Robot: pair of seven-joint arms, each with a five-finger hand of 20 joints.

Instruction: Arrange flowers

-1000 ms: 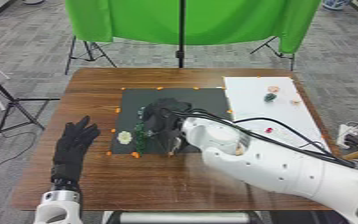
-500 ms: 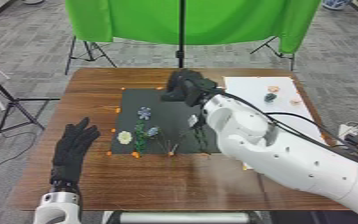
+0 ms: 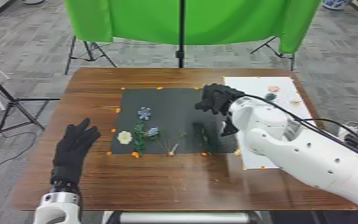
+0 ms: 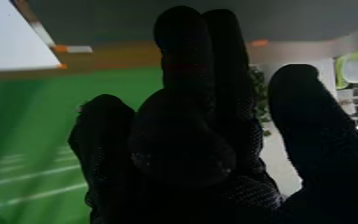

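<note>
Flowers (image 3: 144,113) w/ small petals lie in 2 spots: L side of a matte black rect. mat (image 3: 171,106) & on a white rect. sheet (image 3: 251,82) at R. Nearest, brown wooden table's (image 3: 113,192) front strip is bare wood; L hand (image 3: 71,150), black fabric glove, is just beside the mat's L edge, fingers straight & spread, grasping nothing. On the mat's near part: thin pale stems (image 3: 173,149), leafy green stem (image 3: 139,142) & a cream round flower (image 3: 125,138) L of it; dark green stem (image 3: 213,137) lies toward the mat's R side. Slightly farther, a pale blue flower (image 3: 152,132) is R of the leafy stem, & the darker blue one tops it. R hand (image 3: 217,99), also gloved black, hovers over the mat's far R part, near the sheet; wrist view has its fingers mostly closed, w/ nothing in them. On the sheet, R of that hand: peach flower (image 3: 295,102), dk teal flower (image 3: 270,96), then pink flower (image 3: 274,89). Beyond the table hangs a bright green cloth (image 3: 131,22) w/ a thin black pole (image 3: 182,32) in front.
</note>
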